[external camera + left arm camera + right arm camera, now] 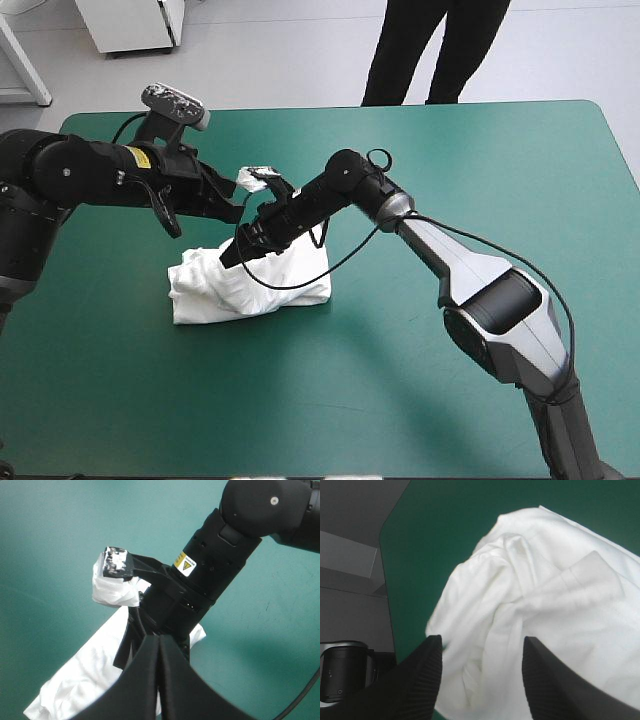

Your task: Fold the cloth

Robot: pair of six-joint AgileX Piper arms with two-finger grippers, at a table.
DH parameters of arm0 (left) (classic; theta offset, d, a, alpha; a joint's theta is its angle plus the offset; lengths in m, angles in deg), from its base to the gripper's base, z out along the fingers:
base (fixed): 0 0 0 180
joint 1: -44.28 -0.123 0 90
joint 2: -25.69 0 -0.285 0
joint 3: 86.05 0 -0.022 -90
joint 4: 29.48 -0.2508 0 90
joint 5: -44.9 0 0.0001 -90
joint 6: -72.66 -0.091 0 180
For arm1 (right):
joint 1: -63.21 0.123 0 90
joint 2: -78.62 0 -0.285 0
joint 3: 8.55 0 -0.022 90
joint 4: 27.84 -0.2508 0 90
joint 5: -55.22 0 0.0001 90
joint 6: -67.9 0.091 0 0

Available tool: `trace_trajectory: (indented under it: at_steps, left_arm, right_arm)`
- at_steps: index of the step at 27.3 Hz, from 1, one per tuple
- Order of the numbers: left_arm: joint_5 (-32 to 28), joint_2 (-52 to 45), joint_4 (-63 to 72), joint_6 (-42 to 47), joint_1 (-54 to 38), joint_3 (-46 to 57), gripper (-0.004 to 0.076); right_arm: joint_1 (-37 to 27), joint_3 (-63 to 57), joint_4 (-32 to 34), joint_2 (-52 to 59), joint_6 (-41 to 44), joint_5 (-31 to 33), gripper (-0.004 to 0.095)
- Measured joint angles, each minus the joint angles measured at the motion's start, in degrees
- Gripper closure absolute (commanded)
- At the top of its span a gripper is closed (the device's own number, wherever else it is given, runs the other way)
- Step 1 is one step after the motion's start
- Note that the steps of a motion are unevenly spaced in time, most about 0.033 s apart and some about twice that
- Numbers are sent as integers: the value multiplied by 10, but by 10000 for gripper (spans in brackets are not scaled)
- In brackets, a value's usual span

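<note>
The left gripper had its black fingers pressed together into a single pointed arch, with no gap along the seam. In the high view this gripper hung on the far side of the T-shirt, just beside the right arm's wrist. Its tips appeared to be apart from the cloth, though the pictures did not settle that.

The right gripper stood about half open, its two fingers set well apart with their ribbed inner faces turned toward each other. The T-shirt filled the space between and ahead of them. Whether either finger actually pressed the fabric could not be told. From above, the right gripper pointed down at the heap's left end, with its tips at or on the cloth.

The T-shirt lay on the teal-green worktop, left of the middle and well in from every edge. It was a white, crumpled bundle, roughly oblong, with a fairly straight near edge and bunched ridges toward its left end. Up close, soft rounded folds ran across it, and one flatter, creased band lay over the top. In the left wrist view the T-shirt stretched out beneath the closed fingers and under the right arm's wrist.
</note>
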Motion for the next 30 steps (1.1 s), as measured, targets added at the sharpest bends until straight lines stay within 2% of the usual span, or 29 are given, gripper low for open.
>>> trace_trajectory:
  at_steps: [4,8,13,16,21,26,30]
  left_arm:
    - [0,-1,-2,0,0,0,746]
    - [0,-4,-2,1,0,0,746]
    - [0,-18,-3,0,0,1,745]
    - [0,-28,-5,-1,0,1,737]
    - [0,-40,-11,-2,0,1,634]
    - [0,-43,-11,-2,0,1,466]
    - [0,-43,-11,-2,0,1,444]
  right_arm:
    - [1,49,13,0,4,25,398]
    - [-24,84,88,8,48,45,398]
    - [-90,78,176,44,98,49,387]
    - [-135,45,190,85,107,48,382]
    - [-194,-63,200,172,103,49,378]
    - [-207,-157,200,210,93,50,296]
    - [-207,-195,190,206,82,51,294]
